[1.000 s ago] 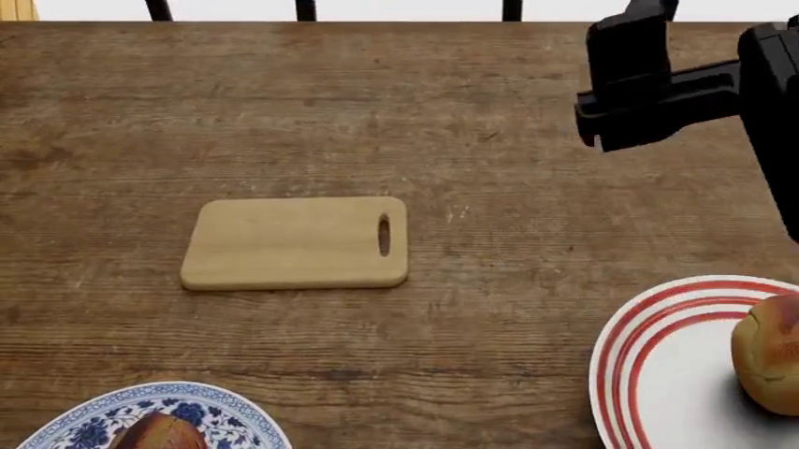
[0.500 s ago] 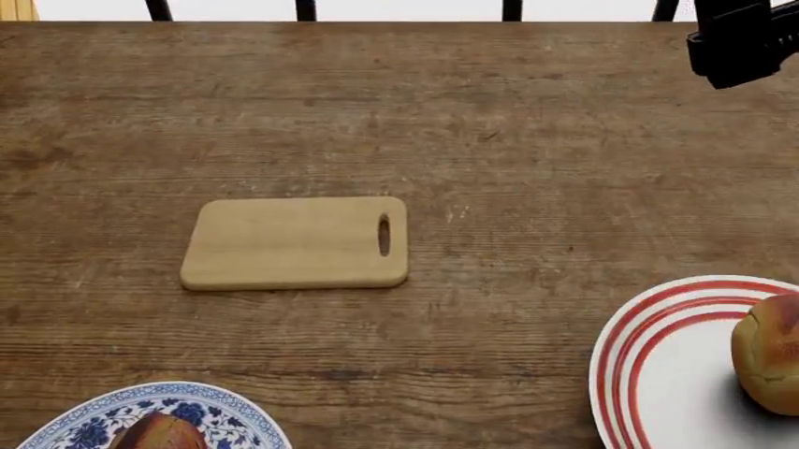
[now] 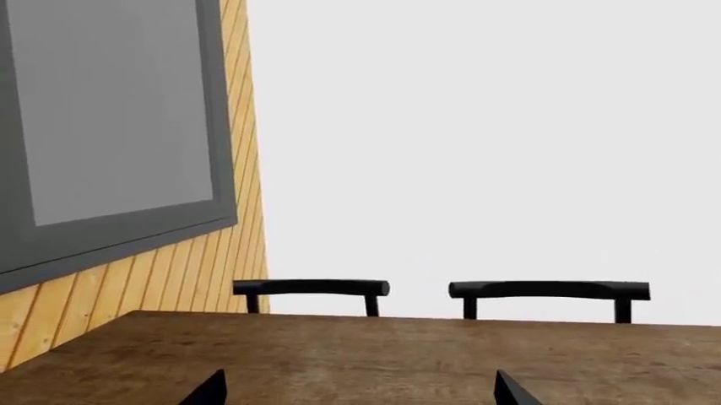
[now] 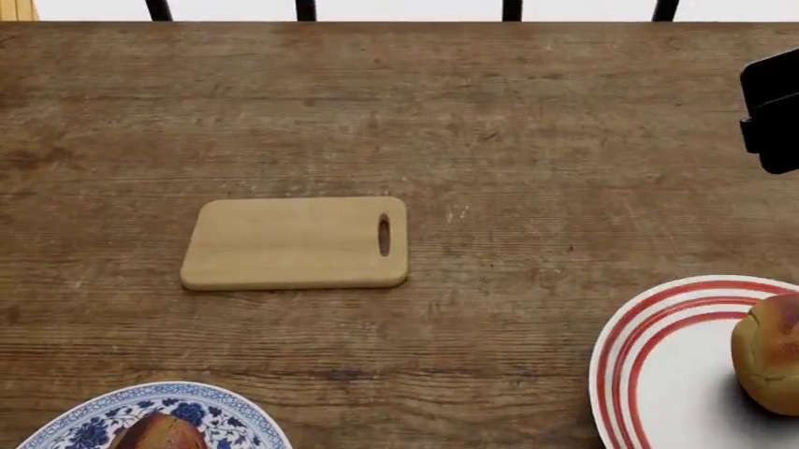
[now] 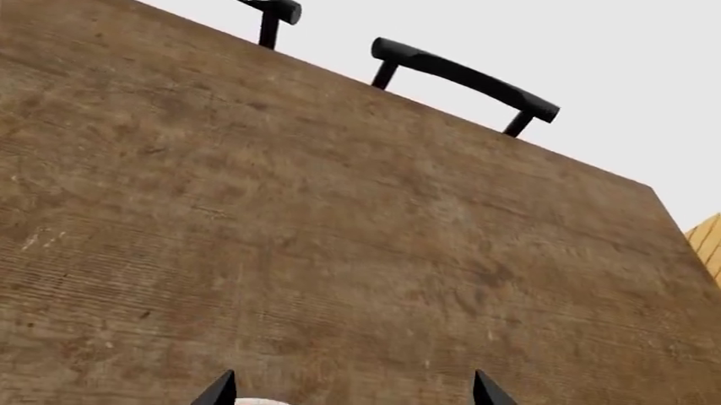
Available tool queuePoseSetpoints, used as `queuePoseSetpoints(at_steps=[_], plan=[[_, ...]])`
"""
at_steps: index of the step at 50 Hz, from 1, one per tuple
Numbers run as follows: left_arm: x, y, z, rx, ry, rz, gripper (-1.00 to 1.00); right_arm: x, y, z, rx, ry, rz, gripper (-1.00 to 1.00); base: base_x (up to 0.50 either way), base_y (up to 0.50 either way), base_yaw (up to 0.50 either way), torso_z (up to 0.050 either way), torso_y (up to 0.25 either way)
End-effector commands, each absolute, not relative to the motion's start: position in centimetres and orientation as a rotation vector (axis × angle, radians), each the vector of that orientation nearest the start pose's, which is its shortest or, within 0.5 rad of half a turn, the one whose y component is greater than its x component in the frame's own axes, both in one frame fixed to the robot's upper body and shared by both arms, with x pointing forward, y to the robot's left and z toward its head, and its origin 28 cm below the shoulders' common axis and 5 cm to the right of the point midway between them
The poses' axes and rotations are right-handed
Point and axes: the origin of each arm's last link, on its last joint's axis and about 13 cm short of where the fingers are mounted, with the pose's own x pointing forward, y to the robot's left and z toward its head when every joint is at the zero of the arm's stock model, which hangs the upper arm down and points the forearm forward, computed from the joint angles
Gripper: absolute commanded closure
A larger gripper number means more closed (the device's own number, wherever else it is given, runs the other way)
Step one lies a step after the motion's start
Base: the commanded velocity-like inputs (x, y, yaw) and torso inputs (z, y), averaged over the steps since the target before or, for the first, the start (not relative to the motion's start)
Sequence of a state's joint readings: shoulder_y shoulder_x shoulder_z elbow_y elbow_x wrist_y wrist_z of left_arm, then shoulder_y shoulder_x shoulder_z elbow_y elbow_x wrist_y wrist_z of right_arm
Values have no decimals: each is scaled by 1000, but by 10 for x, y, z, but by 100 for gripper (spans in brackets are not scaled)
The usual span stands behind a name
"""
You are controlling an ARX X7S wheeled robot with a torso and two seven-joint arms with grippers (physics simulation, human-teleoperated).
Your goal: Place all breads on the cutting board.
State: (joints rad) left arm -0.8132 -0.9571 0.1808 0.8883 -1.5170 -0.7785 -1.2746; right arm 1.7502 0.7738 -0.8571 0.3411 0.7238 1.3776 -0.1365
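The light-wood cutting board lies bare on the table, left of centre, with its handle slot to the right. The golden-tan bread sits on a red-striped plate at the right edge. The dark reddish-brown roll sits on a blue patterned plate at the bottom left, partly cut off. My right gripper is open and empty above the table, with a sliver of white plate rim by one fingertip. Only a black part of the right arm shows in the head view. My left gripper is open and empty over bare table.
Black chair backs stand along the table's far edge. A wood-panelled wall with a grey window is at the far left. The wooden table top lies between the board and the plates.
The right arm has moved from the upper middle-right of the head view out to the right edge and lower. The board, plates and breads have not moved.
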Motion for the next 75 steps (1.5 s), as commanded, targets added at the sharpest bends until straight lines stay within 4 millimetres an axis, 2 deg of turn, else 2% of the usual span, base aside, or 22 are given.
queuePoseSetpoints(at_steps=[1,28,49,66,75], plan=[[171,243,274,86,-252,208,-100,307,-264,363,-346,567,-57,-100,0,0,0,0,0],[169,243,274,91,-249,197,-100,306,-259,336,-359,717,44,-100,0,0,0,0,0],[167,245,276,93,-245,195,-100,301,-264,324,-403,802,58,-100,0,0,0,0,0],[165,247,275,94,-242,192,-100,308,-260,297,-377,853,96,-100,0,0,0,0,0],[165,247,275,93,-243,193,-100,308,-266,299,-373,859,66,-100,0,0,0,0,0]])
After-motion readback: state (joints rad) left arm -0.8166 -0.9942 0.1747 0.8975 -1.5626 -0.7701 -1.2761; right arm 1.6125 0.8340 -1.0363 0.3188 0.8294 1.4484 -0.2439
